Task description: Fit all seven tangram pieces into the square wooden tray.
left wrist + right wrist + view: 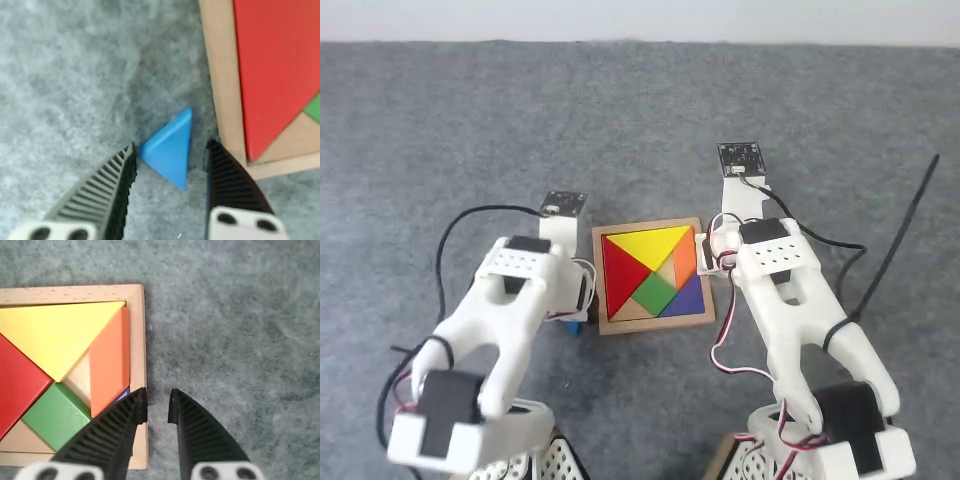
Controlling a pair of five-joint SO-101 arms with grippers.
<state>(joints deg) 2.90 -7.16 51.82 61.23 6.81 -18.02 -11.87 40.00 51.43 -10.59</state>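
Observation:
The square wooden tray [600,280] lies between the two arms. In it are a yellow triangle [648,245], a red triangle [618,275], an orange piece [684,258], a green square [655,293] and a purple triangle [688,297]. A small blue triangle [170,150] lies on the carpet just outside the tray's rim [222,75]. My left gripper [170,148] stands open low over it, one finger on each side. My right gripper [157,395] hovers at the tray's opposite rim [136,340], its fingers only narrowly apart and holding nothing.
Grey carpet [640,120] covers the whole table. Two pale wood-coloured patches show inside the tray, at the middle [667,270] and at the near left corner [628,310]. Cables [900,240] trail beside the arms. Both arm bases stand at the near edge.

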